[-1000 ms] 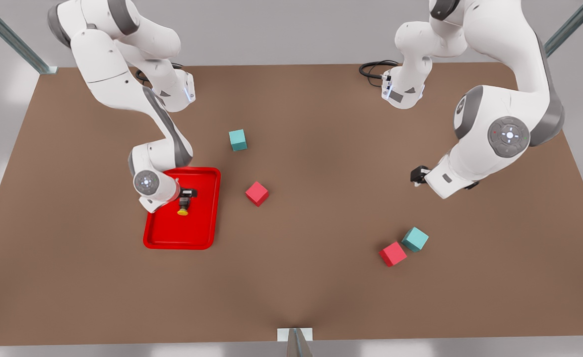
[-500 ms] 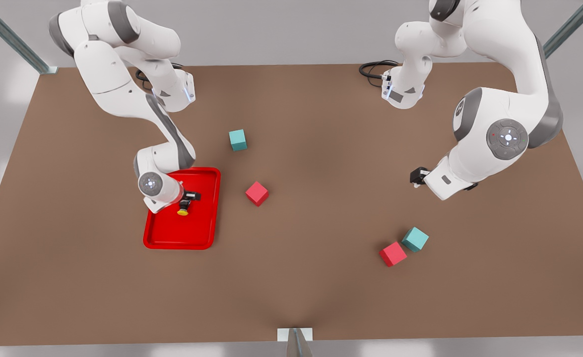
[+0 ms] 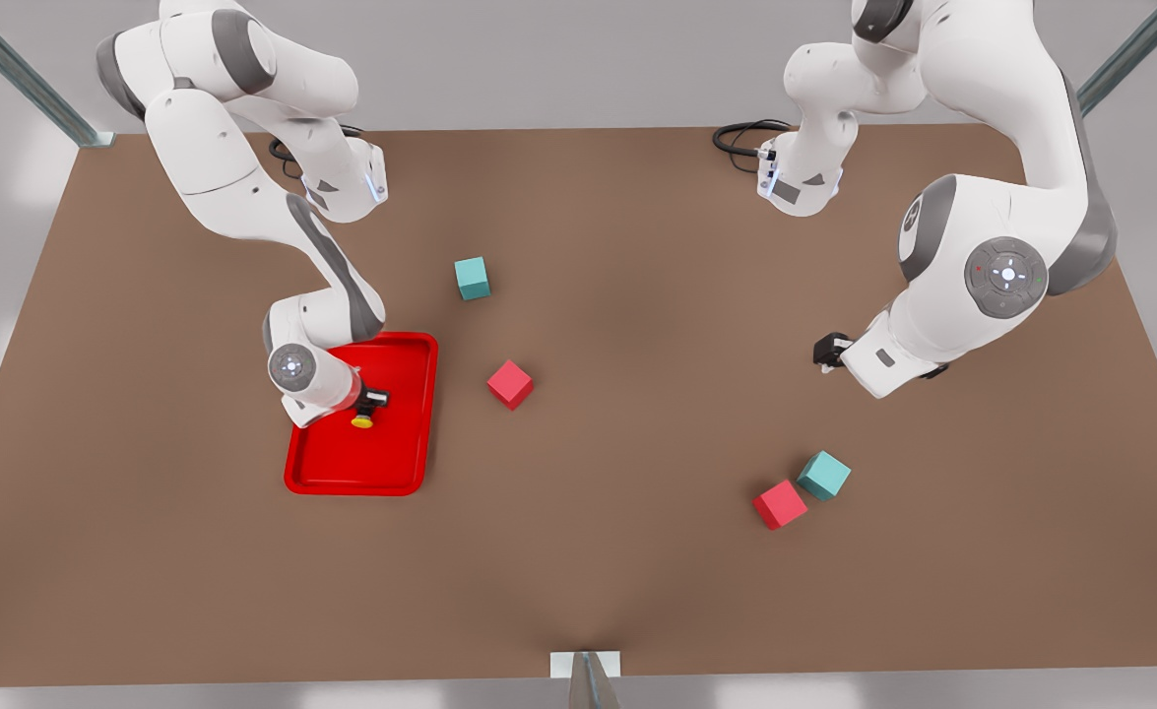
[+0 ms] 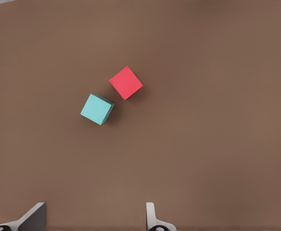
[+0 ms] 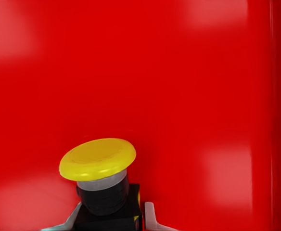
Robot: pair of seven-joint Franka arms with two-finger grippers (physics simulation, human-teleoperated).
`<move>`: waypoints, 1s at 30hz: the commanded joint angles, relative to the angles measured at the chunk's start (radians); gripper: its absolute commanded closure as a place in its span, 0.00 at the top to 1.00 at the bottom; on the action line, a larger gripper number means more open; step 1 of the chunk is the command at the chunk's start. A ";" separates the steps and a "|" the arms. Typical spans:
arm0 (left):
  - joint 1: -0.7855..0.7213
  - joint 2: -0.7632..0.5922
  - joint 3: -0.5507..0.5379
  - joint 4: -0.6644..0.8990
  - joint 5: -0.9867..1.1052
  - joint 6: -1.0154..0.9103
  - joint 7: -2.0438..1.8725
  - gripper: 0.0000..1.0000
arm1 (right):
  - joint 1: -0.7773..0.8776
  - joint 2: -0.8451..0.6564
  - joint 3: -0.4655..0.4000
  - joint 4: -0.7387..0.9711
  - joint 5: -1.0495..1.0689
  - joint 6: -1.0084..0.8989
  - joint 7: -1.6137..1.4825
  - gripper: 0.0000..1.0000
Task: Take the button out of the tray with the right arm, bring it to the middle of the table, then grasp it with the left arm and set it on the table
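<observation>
From my right wrist camera, the right gripper (image 5: 110,219) has its pale fingertips (image 5: 149,214) cut off at the frame edge, pressed against both sides of the button (image 5: 102,180): clenched on its dark boxy body under the glossy round yellow cap. The button sits inside the smooth red tray (image 3: 401,463). On the front view the wrist hides most of that gripper (image 3: 369,406).

Farther off, the left gripper (image 4: 92,216) waits with fingers spread, over the matte brown table (image 3: 637,551), above a red cube (image 4: 126,83) and a teal cube (image 4: 97,109).
</observation>
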 commanded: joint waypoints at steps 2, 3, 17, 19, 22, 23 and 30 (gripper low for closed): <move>0.000 -0.001 0.000 0.000 0.001 0.000 0.000 1.00 | -0.001 -0.001 0.000 0.010 -0.007 0.005 0.022 0.44; 0.000 -0.001 0.000 0.000 0.001 0.000 0.000 1.00 | 0.000 -0.001 0.000 0.013 -0.007 0.005 0.022 0.43; 0.000 -0.001 0.000 0.000 0.001 0.000 0.000 1.00 | 0.059 -0.048 0.115 0.296 0.000 -0.206 0.081 0.42; 0.000 0.003 0.000 0.000 0.001 0.000 0.000 1.00 | 0.143 -0.001 0.115 0.376 0.002 -0.205 0.198 0.42; 0.002 0.006 0.000 0.000 0.001 0.000 0.000 1.00 | 0.229 0.059 0.115 0.497 0.005 -0.239 0.311 0.42; 0.002 0.006 0.000 0.000 0.001 0.000 0.000 1.00 | 0.260 0.085 0.115 0.548 0.005 -0.249 0.356 0.42; 0.002 0.006 0.000 0.000 0.001 0.000 0.001 1.00 | 0.471 0.275 0.105 0.855 0.037 -0.335 0.614 0.42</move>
